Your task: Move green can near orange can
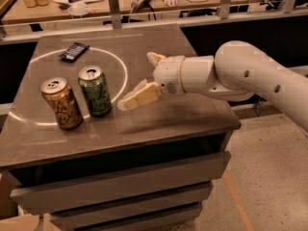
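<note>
Green can (95, 91) stands by orange can (61, 103) — tool (138, 81) just beside it, fingers spread, arm level.

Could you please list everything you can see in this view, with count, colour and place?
green can: one, green, upright on the table, beside the orange can.
orange can: one, orange-gold, upright, towards the table's front.
packet: one, dark, flat near the table's back.
table: one, dark brown, drawers below.
gripper: one, cream, open, beside the green can, not touching it.
arm: one, white, reaching over the table.
</note>
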`<move>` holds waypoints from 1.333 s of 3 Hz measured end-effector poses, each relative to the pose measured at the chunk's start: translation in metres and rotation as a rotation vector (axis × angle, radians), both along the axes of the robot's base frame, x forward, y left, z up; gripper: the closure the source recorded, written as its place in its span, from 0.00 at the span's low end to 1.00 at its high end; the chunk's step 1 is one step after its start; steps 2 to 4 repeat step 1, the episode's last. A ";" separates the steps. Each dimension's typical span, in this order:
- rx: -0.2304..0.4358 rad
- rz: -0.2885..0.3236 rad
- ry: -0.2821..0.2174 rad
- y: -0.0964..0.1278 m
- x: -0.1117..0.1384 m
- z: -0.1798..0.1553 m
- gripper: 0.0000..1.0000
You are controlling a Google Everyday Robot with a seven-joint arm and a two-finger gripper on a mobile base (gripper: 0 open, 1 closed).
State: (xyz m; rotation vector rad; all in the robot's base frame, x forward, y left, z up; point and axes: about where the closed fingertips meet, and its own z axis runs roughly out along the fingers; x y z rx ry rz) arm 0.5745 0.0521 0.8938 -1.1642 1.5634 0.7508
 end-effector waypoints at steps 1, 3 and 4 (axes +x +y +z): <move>0.000 0.000 0.000 0.000 0.000 0.000 0.00; 0.000 0.000 0.000 0.000 0.000 0.000 0.00; 0.000 0.000 0.000 0.000 0.000 0.000 0.00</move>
